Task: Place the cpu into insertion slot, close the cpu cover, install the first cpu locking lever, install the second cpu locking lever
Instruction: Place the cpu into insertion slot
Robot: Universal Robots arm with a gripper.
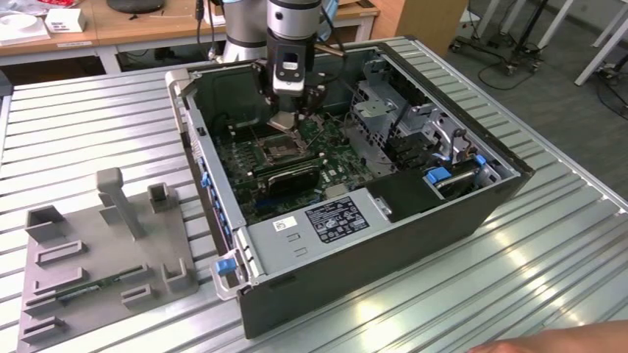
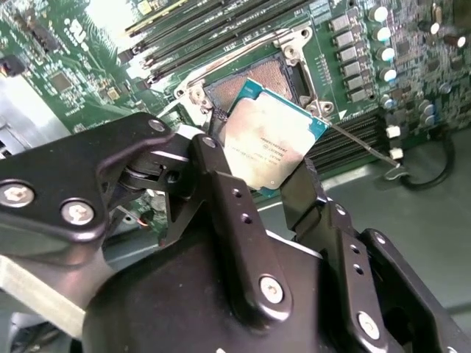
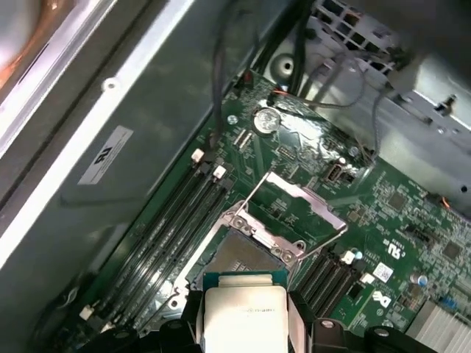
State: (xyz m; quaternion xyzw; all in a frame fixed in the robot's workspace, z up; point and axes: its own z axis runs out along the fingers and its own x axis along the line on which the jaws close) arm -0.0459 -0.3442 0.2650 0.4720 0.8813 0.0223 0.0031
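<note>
Silver-grey and flat, the cpu [image 2: 271, 143] is pinched by two opposite edges between the jaws of the gripper [image 2: 263, 168]. It is held just above the insertion slot [image 2: 254, 79] on the green board [image 3: 383, 220], apart from it. In the exterior view the gripper hangs inside the open computer case [image 1: 393, 243], toward its far end. The cpu cover [image 3: 302, 209] stands hinged up and clear, leaving the dark socket bare. Placing the chip looks to be the step in hand, not yet done. Seating it calls, I judge, for squaring the chip's edges to the silver rim, keeping it level, and lowering it gently before any release.
</note>
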